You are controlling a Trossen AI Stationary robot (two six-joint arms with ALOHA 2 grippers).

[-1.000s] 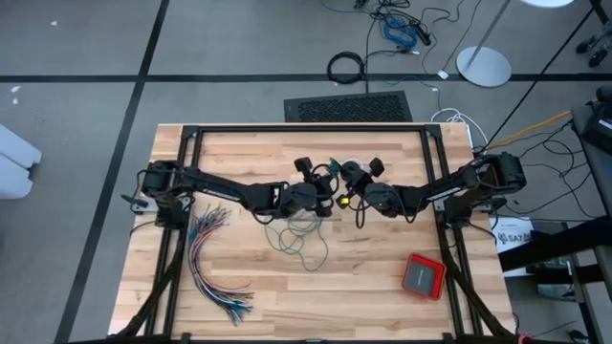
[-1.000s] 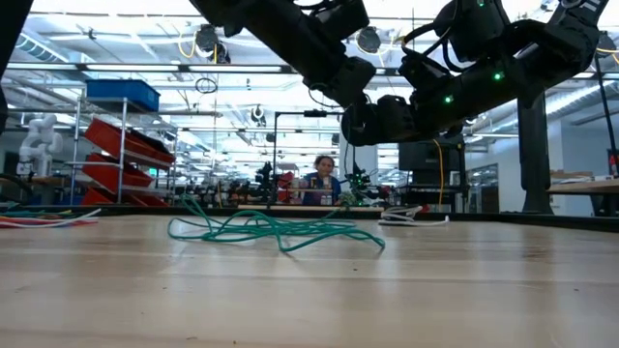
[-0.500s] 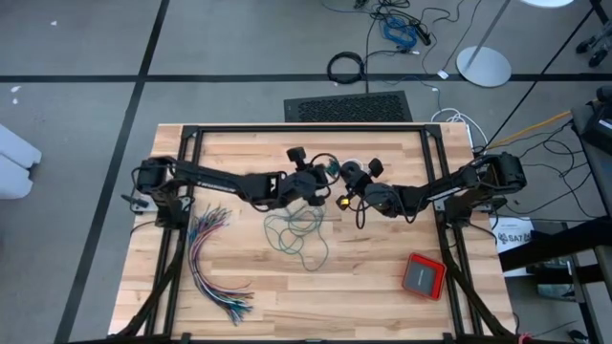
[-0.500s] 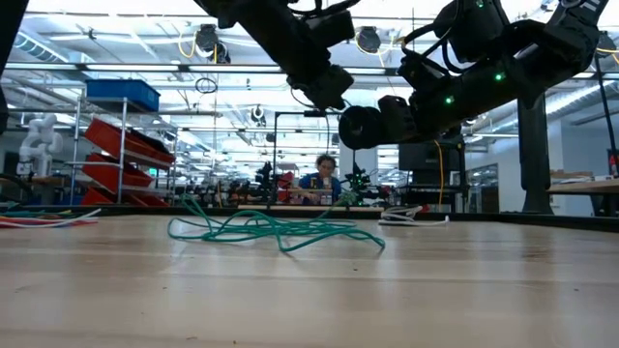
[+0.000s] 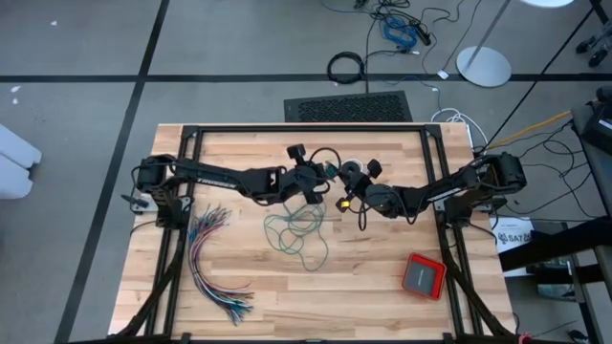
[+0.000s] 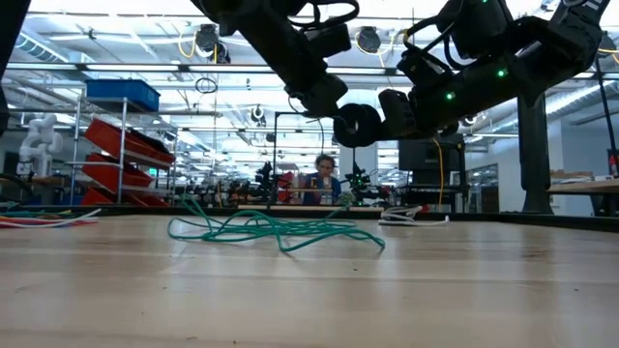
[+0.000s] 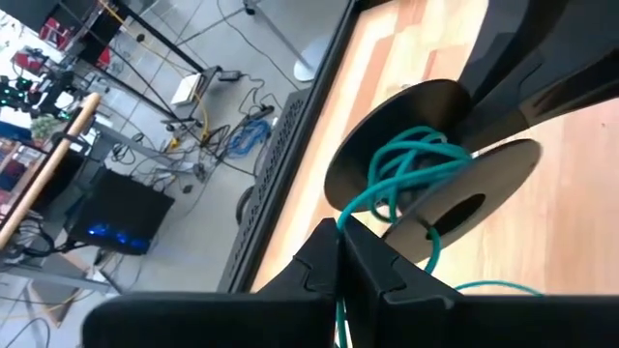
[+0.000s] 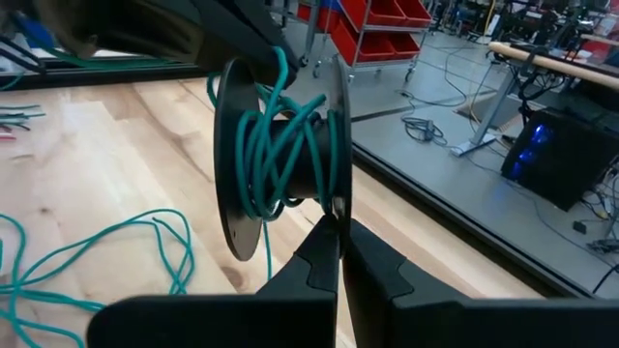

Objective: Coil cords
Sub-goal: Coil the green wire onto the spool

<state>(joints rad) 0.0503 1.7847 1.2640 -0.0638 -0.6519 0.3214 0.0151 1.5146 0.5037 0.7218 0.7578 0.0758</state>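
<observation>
At the frame centre, the right gripper [image 8: 340, 227] clenches a black spool [image 8: 280, 159]; the left gripper [image 7: 340, 232] pinches the teal-green cord [image 7: 411, 169] wound on it.

A thin teal-green cord [image 5: 298, 229] lies partly in a loose, tangled heap on the wooden worktop [image 5: 363, 287], near its middle. From the heap one strand rises to a small black spool [image 8: 280, 155] held above the worktop, where several uneven turns of the cord [image 8: 276, 145] wrap around the core between two round flanges. A black cord [image 5: 363, 205] hangs beside the spool.
</observation>
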